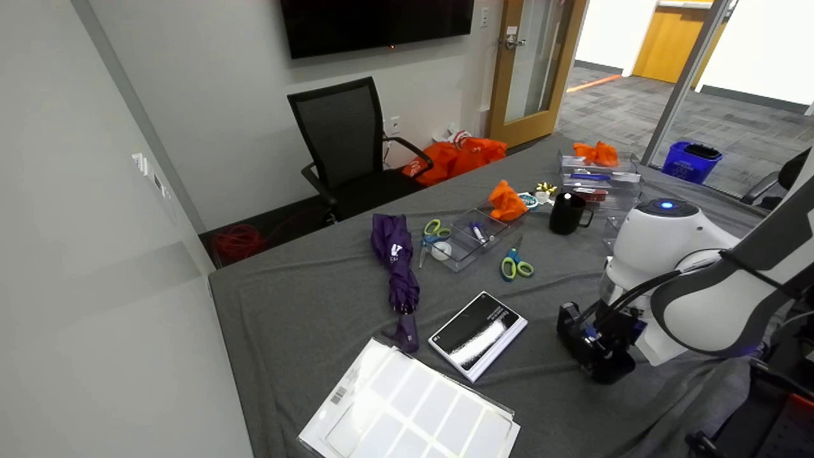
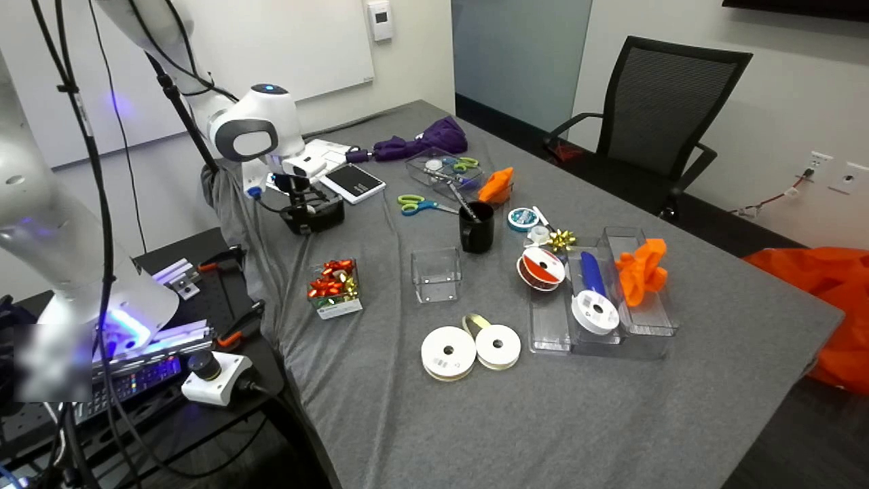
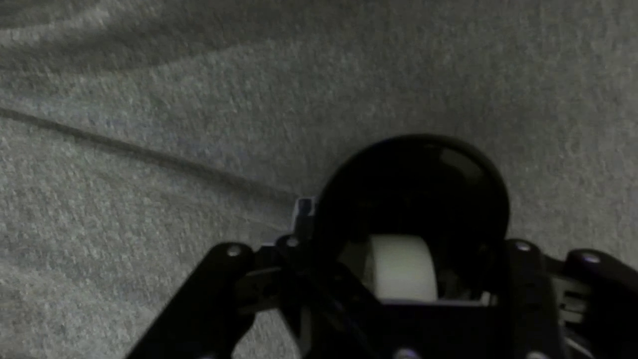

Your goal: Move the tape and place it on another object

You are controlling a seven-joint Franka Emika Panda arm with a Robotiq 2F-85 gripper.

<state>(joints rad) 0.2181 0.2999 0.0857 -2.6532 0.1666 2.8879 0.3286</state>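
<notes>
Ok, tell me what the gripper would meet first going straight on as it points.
Most likely the tape: the gripper points down and straddles it. Depth is unclear, though; the gripper might touch the cloth alongside first.

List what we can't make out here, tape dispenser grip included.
Whether the gripper fingers touch the tape dispenser: wrist view, black on black in dim light.
Lettering on the glossy black rectangle: in an exterior view, too small to read.
Near end of the white sheets: in an exterior view, cut off by the bottom edge.
Top of the wall screen: both exterior views, cut off by the top edge.
</notes>
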